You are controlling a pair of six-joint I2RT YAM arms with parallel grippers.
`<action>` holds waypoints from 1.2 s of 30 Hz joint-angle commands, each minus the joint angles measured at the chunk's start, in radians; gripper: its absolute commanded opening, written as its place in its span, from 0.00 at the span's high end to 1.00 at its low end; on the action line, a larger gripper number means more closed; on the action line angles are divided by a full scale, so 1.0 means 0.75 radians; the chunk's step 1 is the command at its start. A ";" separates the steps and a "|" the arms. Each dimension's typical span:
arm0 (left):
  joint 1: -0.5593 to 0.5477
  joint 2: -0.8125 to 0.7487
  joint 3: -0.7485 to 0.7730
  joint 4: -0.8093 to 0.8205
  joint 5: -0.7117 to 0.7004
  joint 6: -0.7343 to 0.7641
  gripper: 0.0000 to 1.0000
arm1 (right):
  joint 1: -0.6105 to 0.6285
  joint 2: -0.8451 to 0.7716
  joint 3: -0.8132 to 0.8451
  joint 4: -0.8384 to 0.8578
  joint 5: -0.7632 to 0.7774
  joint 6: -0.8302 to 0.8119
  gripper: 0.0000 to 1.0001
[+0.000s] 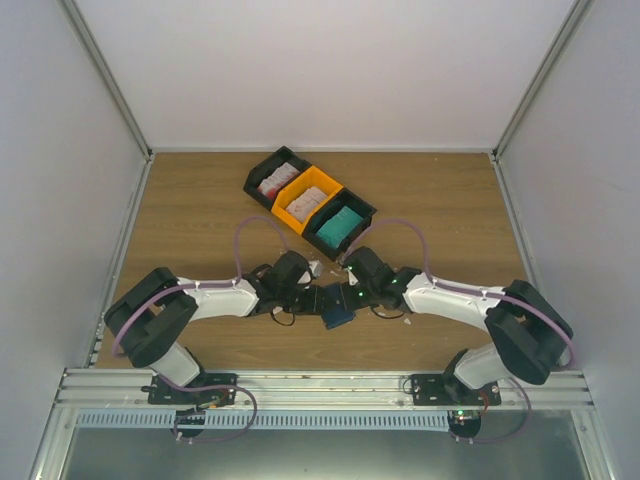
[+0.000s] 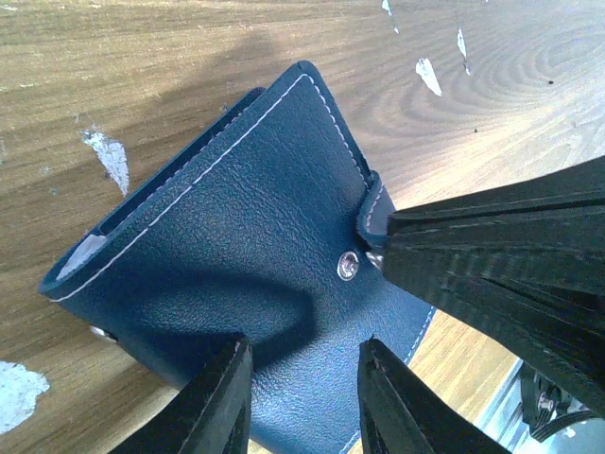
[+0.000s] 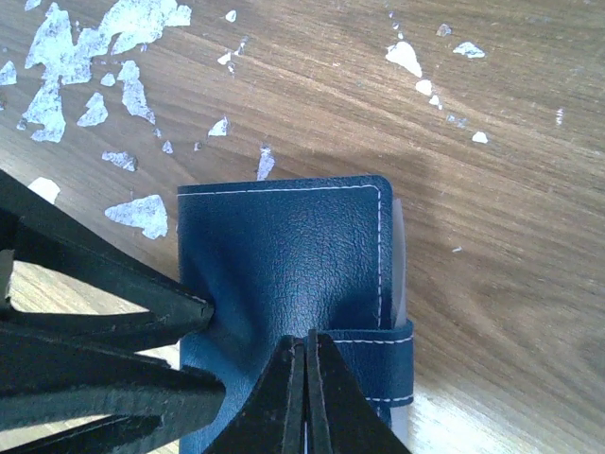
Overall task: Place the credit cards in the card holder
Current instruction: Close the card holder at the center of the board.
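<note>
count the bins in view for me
3, side by side in a diagonal row: a black bin farthest back on the left, an orange bin in the middle, and a second black bin nearest, on the right. None seems hidden.

One left tool (image 1: 316, 297), one right tool (image 1: 349, 295), one card holder (image 1: 338, 314) between them; past them sit three bins (image 1: 325, 178) and three stacks of credit cards (image 1: 340, 228).

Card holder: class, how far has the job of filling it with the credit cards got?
Done: nothing visibly loaded; the credit cards sit in their bins. In hand: the card holder lies folded on the table, the right gripper pinching its clasp strap, the left gripper open over its cover. Left: open it, fetch cards, slot them in.
</note>
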 commanded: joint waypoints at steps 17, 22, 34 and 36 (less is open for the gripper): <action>-0.019 -0.261 -0.094 -0.082 -0.260 -0.057 0.60 | -0.007 0.084 0.001 0.066 0.020 -0.059 0.99; -0.019 -0.206 -0.128 -0.064 -0.252 -0.093 0.60 | -0.007 0.110 0.012 0.059 0.020 -0.076 1.00; -0.019 -0.070 -0.111 0.025 -0.168 -0.095 0.64 | 0.023 0.154 0.020 0.019 0.001 -0.127 0.99; -0.019 -0.059 -0.109 0.025 -0.170 -0.094 0.66 | 0.034 0.166 0.020 0.013 0.000 -0.125 0.99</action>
